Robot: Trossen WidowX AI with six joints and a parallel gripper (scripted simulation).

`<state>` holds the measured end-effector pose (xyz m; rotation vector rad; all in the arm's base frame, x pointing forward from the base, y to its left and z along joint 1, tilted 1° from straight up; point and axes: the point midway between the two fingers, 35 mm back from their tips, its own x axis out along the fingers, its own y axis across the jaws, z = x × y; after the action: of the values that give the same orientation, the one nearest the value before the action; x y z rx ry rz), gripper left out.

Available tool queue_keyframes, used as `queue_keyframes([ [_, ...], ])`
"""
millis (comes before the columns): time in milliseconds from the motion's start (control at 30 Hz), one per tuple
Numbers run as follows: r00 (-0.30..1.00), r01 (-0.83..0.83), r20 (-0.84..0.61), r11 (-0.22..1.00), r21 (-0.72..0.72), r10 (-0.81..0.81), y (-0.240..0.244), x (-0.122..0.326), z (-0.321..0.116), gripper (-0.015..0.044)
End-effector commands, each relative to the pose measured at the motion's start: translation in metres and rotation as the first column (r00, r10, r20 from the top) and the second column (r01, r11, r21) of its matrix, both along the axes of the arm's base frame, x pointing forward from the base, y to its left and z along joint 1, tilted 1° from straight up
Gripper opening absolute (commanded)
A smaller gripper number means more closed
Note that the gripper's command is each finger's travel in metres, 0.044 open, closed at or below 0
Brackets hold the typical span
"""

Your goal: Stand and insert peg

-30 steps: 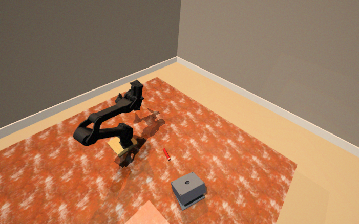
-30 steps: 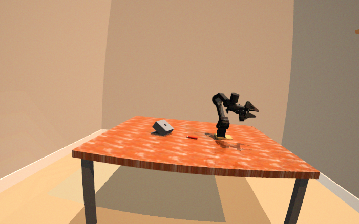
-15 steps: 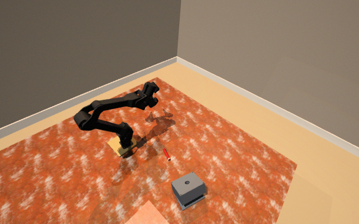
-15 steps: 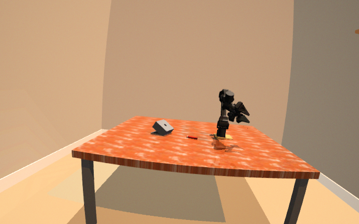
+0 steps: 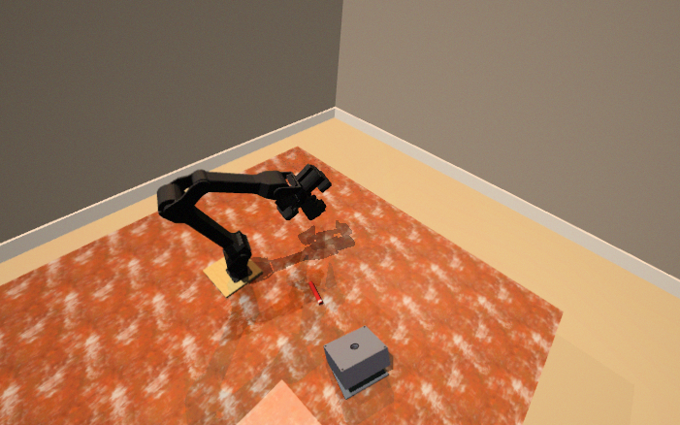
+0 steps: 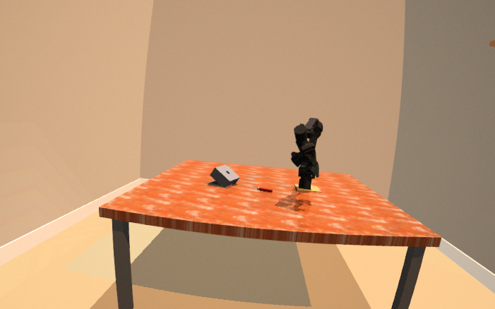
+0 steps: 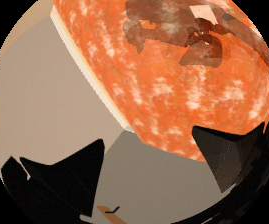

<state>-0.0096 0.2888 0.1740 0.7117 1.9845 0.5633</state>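
Note:
A red peg (image 5: 313, 290) (image 6: 266, 190) lies flat on the table (image 5: 136, 338) (image 6: 241, 214). Its white-banded end points toward the sloped panel (image 5: 340, 358) (image 6: 220, 170), a grey block on a base plate. The hole (image 5: 354, 345) (image 6: 227, 172) in the panel's face is empty. My gripper (image 5: 300, 212) (image 6: 304, 166) is open and empty, high above the table on the far side of the peg from the panel. In the wrist view, the two black fingers stand wide apart around the gripper's middle (image 7: 148, 136), with nothing between them. The peg and panel are not visible there.
The arm's base stands on a yellow plate (image 5: 218, 274) (image 6: 317, 189), to one side of the peg. A pale flat surface (image 5: 280, 406) shows at the bottom edge of the top view. The wrist view shows the table's edge, walls and a brown shelf (image 7: 111, 215).

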Motion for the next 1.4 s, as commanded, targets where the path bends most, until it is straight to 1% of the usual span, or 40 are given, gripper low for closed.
queue_keyframes([
  [0, 0.992, 0.075, 0.103, 0.996, -0.057, -0.069, 0.002, 0.038, -0.009, 0.0440],
  [233, 0.954, 0.188, 0.266, 0.965, -0.184, -0.135, -0.011, 0.105, -0.027, 0.0440],
  [467, 0.911, 0.273, 0.394, 0.897, -0.346, -0.125, -0.045, 0.169, -0.043, 0.0440],
  [667, 0.894, 0.306, 0.445, 0.808, -0.503, -0.062, -0.089, 0.216, -0.055, 0.0440],
  [833, 0.902, 0.294, 0.432, 0.716, -0.634, 0.013, -0.134, 0.247, -0.061, 0.0440],
  [933, 0.907, 0.282, 0.419, 0.687, -0.669, 0.035, -0.147, 0.254, -0.063, 0.0440],
  [1133, 0.907, 0.282, 0.419, 0.687, -0.669, 0.035, -0.147, 0.254, -0.064, 0.0440],
  [1367, 0.907, 0.283, 0.419, 0.687, -0.669, 0.035, -0.147, 0.256, -0.075, 0.0440],
])
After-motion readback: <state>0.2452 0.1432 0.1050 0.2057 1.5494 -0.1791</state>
